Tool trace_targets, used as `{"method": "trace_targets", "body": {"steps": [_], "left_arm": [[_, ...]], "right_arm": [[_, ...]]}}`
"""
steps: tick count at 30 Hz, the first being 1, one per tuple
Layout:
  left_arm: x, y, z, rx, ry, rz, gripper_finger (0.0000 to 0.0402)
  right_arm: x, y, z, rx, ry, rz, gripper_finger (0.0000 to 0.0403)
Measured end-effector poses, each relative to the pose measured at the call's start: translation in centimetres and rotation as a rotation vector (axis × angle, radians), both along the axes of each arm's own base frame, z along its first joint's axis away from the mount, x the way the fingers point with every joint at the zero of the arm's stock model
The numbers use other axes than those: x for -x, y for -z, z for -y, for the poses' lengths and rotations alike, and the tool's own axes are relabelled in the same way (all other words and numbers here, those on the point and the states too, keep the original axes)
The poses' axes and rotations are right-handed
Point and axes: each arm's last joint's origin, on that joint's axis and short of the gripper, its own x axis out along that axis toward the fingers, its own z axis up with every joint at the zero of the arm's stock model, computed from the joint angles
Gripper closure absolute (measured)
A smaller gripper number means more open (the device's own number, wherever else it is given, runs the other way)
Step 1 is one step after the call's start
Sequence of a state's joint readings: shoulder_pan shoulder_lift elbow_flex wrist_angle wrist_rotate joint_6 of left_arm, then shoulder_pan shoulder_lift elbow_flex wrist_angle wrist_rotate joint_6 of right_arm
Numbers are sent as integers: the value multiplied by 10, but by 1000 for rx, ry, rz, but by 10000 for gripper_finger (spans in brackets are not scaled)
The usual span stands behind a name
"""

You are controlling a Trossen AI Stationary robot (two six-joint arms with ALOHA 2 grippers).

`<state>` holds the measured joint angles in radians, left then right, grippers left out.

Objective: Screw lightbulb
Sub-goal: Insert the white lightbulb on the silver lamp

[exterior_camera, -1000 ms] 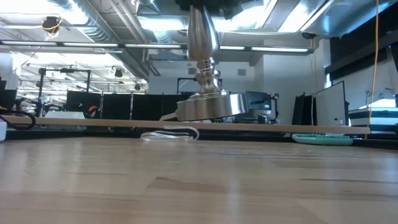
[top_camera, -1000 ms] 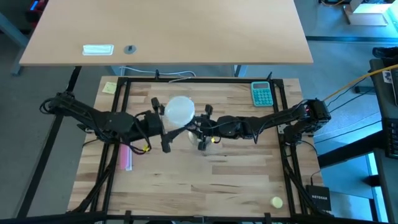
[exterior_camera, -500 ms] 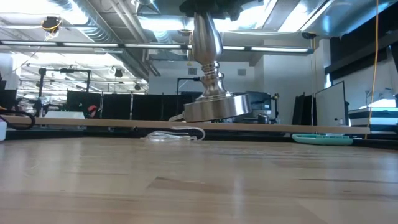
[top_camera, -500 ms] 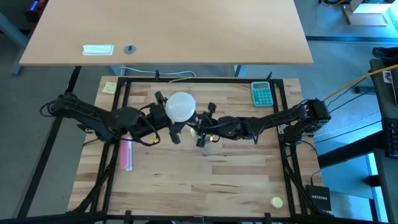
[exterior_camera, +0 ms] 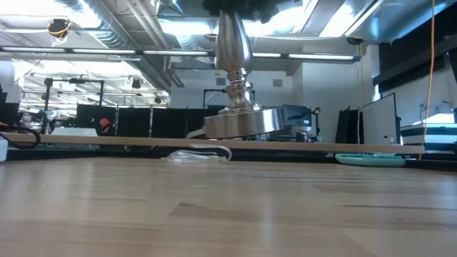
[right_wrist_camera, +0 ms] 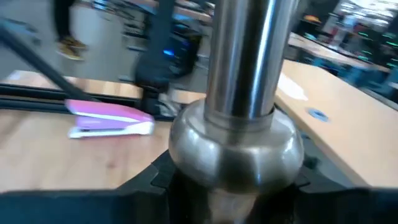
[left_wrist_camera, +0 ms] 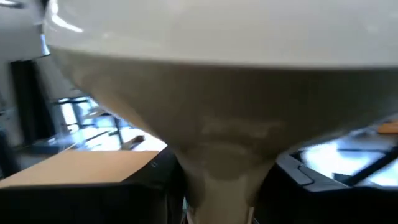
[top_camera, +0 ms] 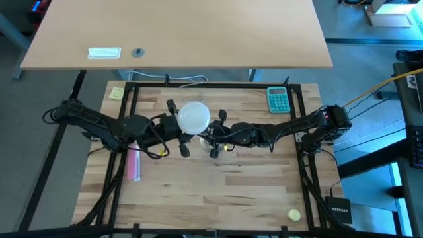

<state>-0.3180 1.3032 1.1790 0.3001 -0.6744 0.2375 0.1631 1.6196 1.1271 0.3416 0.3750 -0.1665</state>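
1. High view had the left pincer [top_camera: 180,129] narrowed in around the lightbulb [top_camera: 193,116]; a second back its fingers were spread wide beside it, so this looked like a fresh re-grip for another twist.
2. Bulb sat on top of the socket stand [exterior_camera: 238,120], mid-bench [top_camera: 218,192], with its neck [left_wrist_camera: 221,180] down in the socket.
3. Right pincer [top_camera: 213,137] was clamped on the stand's stem [right_wrist_camera: 242,62]; no change there.
4. Stand base looked lifted off the bench in the low view; probably more turns to go.
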Motion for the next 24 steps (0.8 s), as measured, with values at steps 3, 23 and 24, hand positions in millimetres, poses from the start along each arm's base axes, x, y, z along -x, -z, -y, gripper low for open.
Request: {"method": "trace_targets", "body": {"steps": [3,23,24], "left_arm": [[-1,1,3,-17,88,-16,266],[-4,14,-17,-298,918,-123,266],[-5,14,-19,-298,915,-124,266]], "right_arm": [[-1,0,-4,-14,-125,-3,263],[4,5,-23,-118,-796,-47,263],[4,5,-23,-110,-788,-51,263]]}}
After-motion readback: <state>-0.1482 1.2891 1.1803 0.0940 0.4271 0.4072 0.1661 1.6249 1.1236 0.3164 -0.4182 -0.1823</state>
